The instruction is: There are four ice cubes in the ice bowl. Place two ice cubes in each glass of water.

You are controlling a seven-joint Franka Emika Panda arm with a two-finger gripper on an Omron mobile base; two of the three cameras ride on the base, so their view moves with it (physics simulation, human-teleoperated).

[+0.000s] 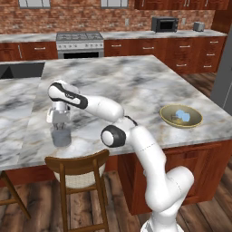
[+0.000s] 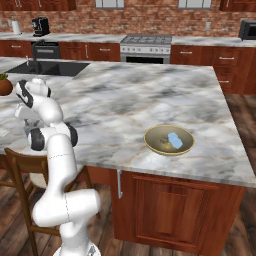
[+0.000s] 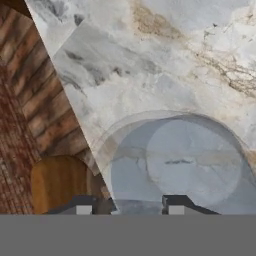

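The gripper (image 1: 59,124) is hanging straight over a glass (image 1: 61,136) near the counter's (image 1: 136,81) front edge, above a wooden chair (image 1: 77,165); its fingers (image 3: 82,206) are reaching the glass's rim, set apart, and whether they are pinching an ice cube is not visible. Well apart to the right, the bowl (image 1: 181,116) is holding pale blue ice cubes (image 1: 183,115) near the counter's right end

my arm (image 1: 136,140) all glossy white rounded segments, chunky dark joint caps with pale rims, black band near the wrist, gripper (image 1: 58,125) pale grey, small dark fingertips (image 3: 82,204)
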